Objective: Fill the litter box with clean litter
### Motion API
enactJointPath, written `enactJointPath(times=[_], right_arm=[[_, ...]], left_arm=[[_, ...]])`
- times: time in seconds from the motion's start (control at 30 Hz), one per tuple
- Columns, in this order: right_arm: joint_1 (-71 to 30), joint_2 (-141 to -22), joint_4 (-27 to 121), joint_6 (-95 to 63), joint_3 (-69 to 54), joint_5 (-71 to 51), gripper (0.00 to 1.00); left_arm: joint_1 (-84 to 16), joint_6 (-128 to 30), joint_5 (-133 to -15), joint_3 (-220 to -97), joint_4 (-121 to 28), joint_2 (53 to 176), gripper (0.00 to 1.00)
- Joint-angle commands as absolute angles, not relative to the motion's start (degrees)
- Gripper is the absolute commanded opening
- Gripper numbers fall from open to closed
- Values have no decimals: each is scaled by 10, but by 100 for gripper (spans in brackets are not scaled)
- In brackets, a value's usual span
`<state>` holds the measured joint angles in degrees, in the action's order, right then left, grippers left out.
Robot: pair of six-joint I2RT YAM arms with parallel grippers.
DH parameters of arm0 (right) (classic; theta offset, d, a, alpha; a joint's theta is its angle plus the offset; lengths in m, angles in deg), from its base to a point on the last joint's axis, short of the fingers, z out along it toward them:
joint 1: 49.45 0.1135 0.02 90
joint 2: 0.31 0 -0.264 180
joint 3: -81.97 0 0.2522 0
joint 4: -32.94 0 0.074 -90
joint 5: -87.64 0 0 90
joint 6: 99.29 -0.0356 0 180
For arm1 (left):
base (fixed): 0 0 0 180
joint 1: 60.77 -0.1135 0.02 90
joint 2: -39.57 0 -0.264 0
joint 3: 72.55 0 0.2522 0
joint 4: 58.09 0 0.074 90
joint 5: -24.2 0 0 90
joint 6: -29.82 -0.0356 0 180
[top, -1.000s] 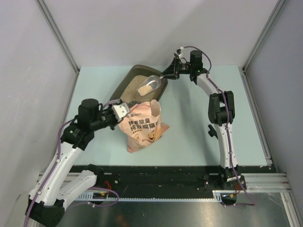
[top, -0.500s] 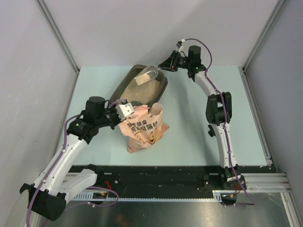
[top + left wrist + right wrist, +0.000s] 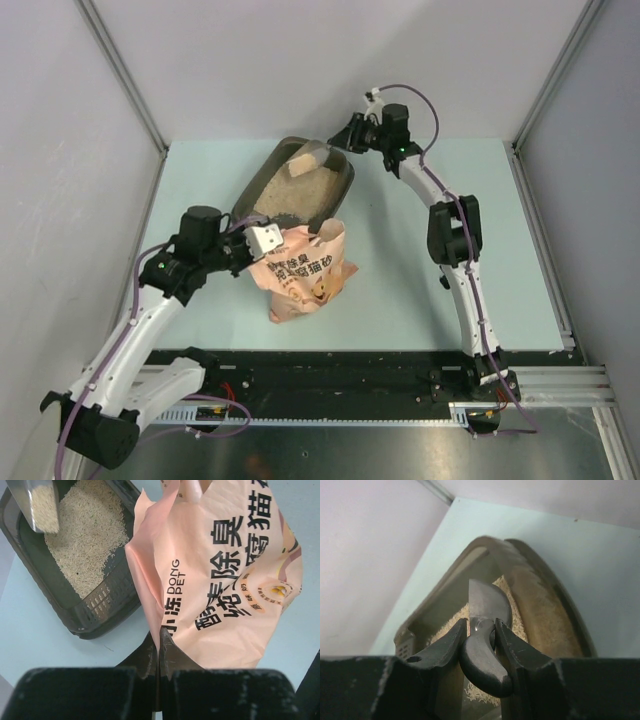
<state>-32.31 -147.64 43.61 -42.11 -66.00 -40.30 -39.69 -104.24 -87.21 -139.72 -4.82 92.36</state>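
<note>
The dark litter box (image 3: 340, 180) lies at the back of the table with pale beige litter (image 3: 290, 190) spread in it; it also shows in the left wrist view (image 3: 95, 617) and the right wrist view (image 3: 555, 595). My right gripper (image 3: 345, 140) is shut on the handle of the grey metal scoop (image 3: 308, 158), which holds litter above the box's far end. The scoop also shows in the right wrist view (image 3: 487, 605) and the left wrist view (image 3: 37, 502). My left gripper (image 3: 262, 238) is shut on the edge of the pink litter bag (image 3: 305, 270), holding it upright and open.
The pale blue table (image 3: 420, 290) is walled by grey panels on three sides. The bag stands just in front of the litter box's near end. A black rail runs along the near edge.
My right gripper has moved the scoop of litter slightly back over the far end of the box. My left arm moved slightly down, still holding the bag.
</note>
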Motion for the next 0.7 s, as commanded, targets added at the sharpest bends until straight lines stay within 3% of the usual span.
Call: enactJointPath(times=[0.0, 0.17, 0.47, 0.67], right_arm=[[-288, -1397, 448, -318, -632, -386, 0], [-269, -1333, 510, -217, -588, -369, 0], [-280, -1296, 684, -118, -632, -335, 0], [-266, -1232, 632, 5, -589, -225, 0]], left_arm=[[-396, -1067, -919, -1397, -4, 894, 0], [-396, -1076, -917, -1380, -2, 850, 0], [-396, -1092, -973, -1349, -4, 794, 0], [-396, -1056, -1027, -1367, -4, 815, 0]])
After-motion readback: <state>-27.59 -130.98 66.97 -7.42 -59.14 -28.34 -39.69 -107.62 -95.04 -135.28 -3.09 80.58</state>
